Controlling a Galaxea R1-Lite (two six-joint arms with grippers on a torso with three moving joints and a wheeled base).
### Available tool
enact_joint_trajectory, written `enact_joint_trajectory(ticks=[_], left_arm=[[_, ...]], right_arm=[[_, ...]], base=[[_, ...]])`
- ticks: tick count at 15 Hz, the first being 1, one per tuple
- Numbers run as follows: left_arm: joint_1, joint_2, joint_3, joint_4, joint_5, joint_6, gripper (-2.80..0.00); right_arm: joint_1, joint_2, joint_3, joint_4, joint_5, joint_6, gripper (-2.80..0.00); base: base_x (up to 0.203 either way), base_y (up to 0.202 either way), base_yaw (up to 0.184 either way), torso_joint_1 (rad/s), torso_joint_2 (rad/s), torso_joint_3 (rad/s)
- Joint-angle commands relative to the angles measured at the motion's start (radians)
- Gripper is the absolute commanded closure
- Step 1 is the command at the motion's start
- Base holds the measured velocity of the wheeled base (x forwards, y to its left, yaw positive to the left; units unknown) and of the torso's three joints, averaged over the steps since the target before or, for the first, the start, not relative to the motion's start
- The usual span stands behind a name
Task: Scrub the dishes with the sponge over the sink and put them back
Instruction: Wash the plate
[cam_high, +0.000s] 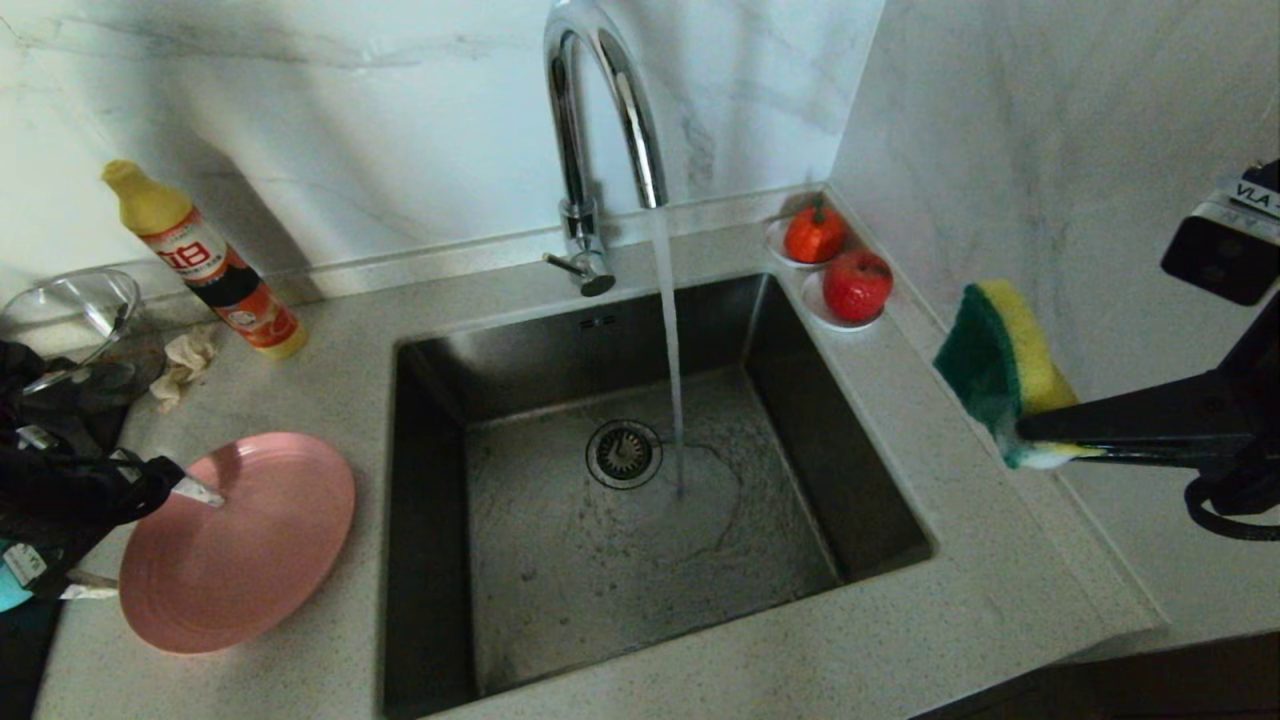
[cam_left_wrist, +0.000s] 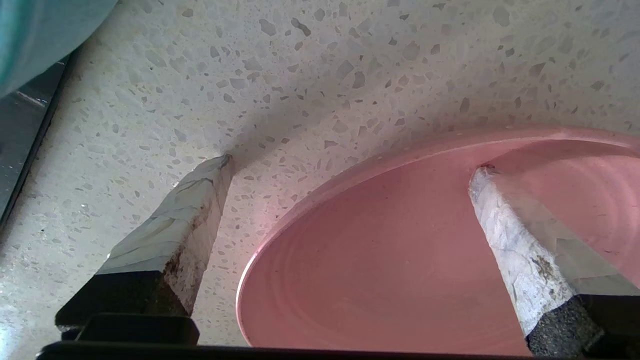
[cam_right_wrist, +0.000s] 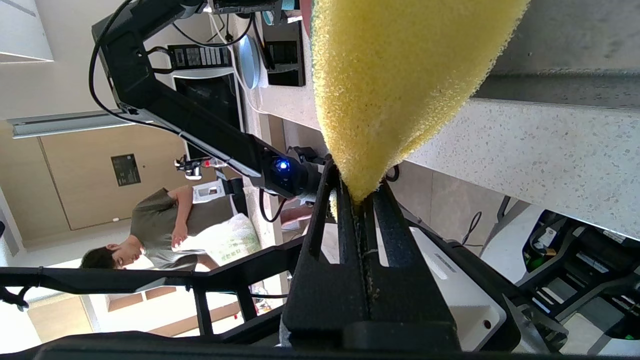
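Note:
The pink plate (cam_high: 250, 550) (cam_left_wrist: 400, 260) lies on the speckled counter left of the sink (cam_high: 430, 450). My left gripper (cam_high: 150, 540) (cam_left_wrist: 352, 167) is open and straddles the plate's rim: one fingertip (cam_left_wrist: 482, 175) is over the plate and the other (cam_left_wrist: 222, 162) is down on the counter outside it. A teal-blue bowl edge (cam_left_wrist: 40, 35) shows close by. Off to the right of the sink, my right gripper (cam_high: 1040, 440) (cam_right_wrist: 357, 195) is shut on the sponge (cam_high: 1000, 360) (cam_right_wrist: 400, 75), held in the air with its green face toward the sink.
Water runs from the chrome tap (cam_high: 600, 100) into the basin near the drain strainer (cam_high: 623, 453). A detergent bottle (cam_high: 200, 260), glass bowl (cam_high: 70, 310) and beige cloth (cam_high: 185, 365) sit back left. Two saucers with red fruit (cam_high: 840, 265) are back right. A person (cam_right_wrist: 150, 235) stands behind.

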Motion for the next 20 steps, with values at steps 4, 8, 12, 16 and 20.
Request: enact_joint_trajectory(ticks=[4, 8, 12, 16, 20], left_arm=[[0.000, 0.010, -0.001, -0.001, 0.000, -0.003, 0.00], [-0.003, 0.007, -0.010, -0.001, -0.002, -0.021, 0.00], [-0.005, -0.014, -0.013, -0.046, 0.000, -0.056, 0.00], [-0.005, -0.081, -0.014, -0.049, -0.006, -0.063, 0.00], [-0.011, -0.203, 0.002, -0.043, -0.098, -0.059, 0.00]], right_arm=[[-0.003, -0.006, 0.002, 0.002, 0.007, 0.003, 0.00], [-0.003, -0.013, 0.006, 0.002, 0.007, 0.003, 0.00], [-0.003, -0.012, 0.005, 0.002, 0.018, 0.004, 0.00], [-0.001, -0.012, 0.005, 0.002, 0.018, 0.003, 0.00], [-0.003, -0.014, 0.014, 0.002, 0.018, 0.004, 0.00]], base=[[0.000, 0.000, 0.000, 0.000, 0.00, 0.000], [0.000, 0.000, 0.000, 0.000, 0.00, 0.000], [0.000, 0.000, 0.000, 0.000, 0.00, 0.000], [0.000, 0.000, 0.000, 0.000, 0.00, 0.000], [0.000, 0.000, 0.000, 0.000, 0.00, 0.000]])
